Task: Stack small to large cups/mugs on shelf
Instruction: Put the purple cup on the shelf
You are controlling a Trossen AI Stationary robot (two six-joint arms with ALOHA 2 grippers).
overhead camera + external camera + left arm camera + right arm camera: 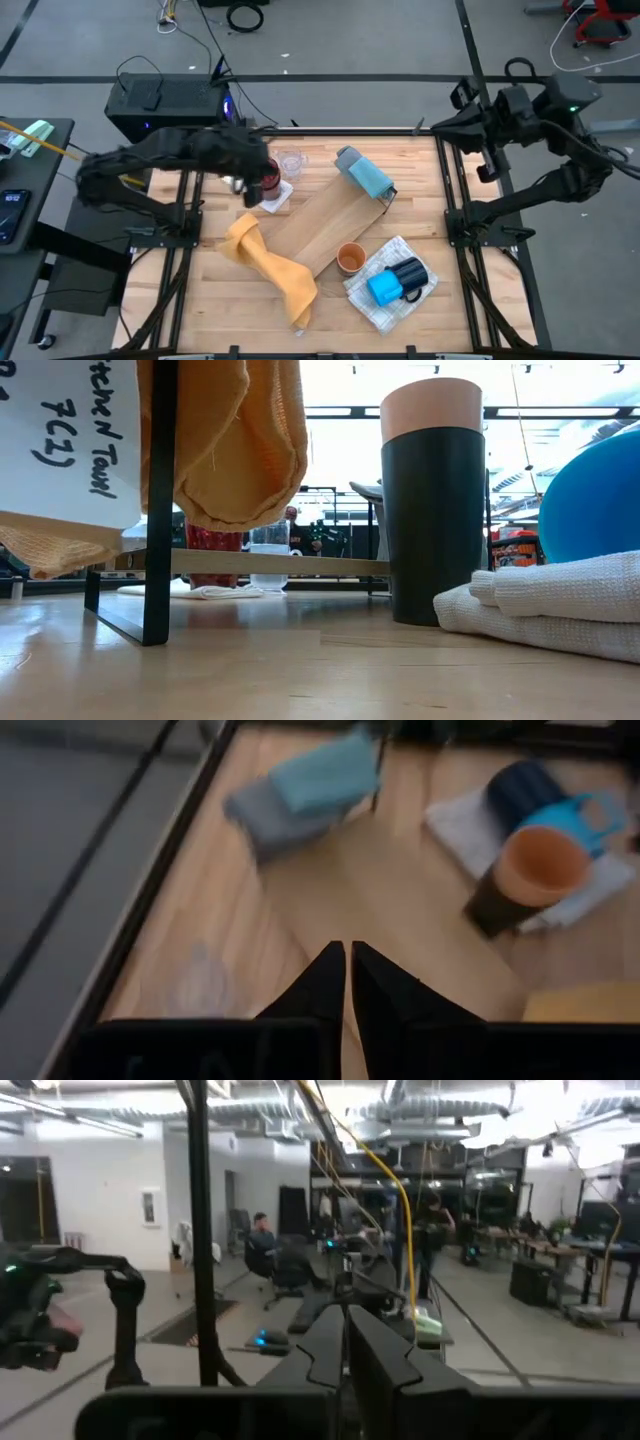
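Near the desk's far-left corner, the left gripper [347, 982] is hovering pinched shut and empty by the clear cup [290, 161], probably light, slick and brittle, best pinched across its rim.

Two robot arms work the table, the left arm [150, 160] and the right arm [530, 120]; one wooden shelf board [320, 225] lies across the middle; five cups or mugs show from above: one clear cup [290, 162] far left, one red-tinted cup [270, 180] beside it, one orange-rimmed black cup [351, 258] near the centre, one bright blue mug [384, 289] and one dark navy mug [410, 272] near right; cloths number four: one yellow towel [275, 268], one blue-grey folded cloth [364, 172], two white ones, one small white cloth [279, 199] and one white towel [392, 300].
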